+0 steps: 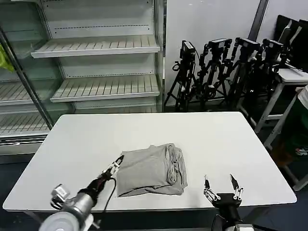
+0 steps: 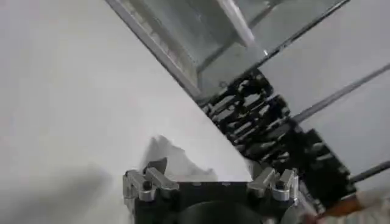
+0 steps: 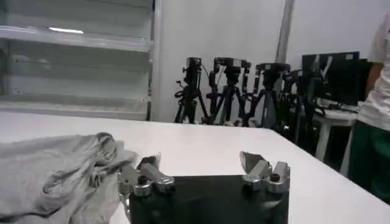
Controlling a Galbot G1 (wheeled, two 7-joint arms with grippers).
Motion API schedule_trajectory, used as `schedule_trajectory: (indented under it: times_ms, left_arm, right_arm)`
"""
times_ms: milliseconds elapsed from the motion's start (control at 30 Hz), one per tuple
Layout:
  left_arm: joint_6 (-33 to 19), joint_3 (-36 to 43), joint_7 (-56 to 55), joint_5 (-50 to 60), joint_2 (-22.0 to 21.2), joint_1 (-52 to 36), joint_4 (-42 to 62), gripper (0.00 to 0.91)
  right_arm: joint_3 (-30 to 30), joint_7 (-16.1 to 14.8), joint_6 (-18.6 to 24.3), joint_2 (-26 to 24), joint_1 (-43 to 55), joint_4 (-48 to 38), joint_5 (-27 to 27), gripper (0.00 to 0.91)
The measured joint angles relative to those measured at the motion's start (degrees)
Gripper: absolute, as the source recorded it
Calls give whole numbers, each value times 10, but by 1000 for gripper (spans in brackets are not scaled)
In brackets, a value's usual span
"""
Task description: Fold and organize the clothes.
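Note:
One of the clothes, a light grey shirt [image 1: 151, 171], lies folded into a rough rectangle at the front middle of the white table [image 1: 96, 134]. Its bunched edge faces right and also shows in the right wrist view [image 3: 55, 170]. My left gripper [image 1: 117, 163] is raised at the shirt's far-left corner, fingers spread, and a pale corner of cloth [image 2: 173, 159] lies just ahead of it [image 2: 210, 173]. My right gripper [image 1: 222, 185] hovers open and empty near the table's front edge, to the right of the shirt and apart from it [image 3: 201, 161].
A refrigerated shelf unit [image 1: 96, 45] stands behind the table on the left. Several black tripods [image 1: 216, 67] are lined up behind it on the right. A white desk [image 1: 288, 77] stands at the far right. Bare tabletop surrounds the shirt.

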Motion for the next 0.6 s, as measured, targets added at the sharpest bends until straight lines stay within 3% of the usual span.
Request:
schedule_trajectory:
  times_ms: [267,600]
  left_arm:
    - [25,-26,71,37,53,7,52,907]
    - [39,-15,140,63,64,0,96,907]
  right_arm:
    - [5,-1,3,-3,6,-7,4,907]
    - [16,0,7,-7,-7,-1,4,907]
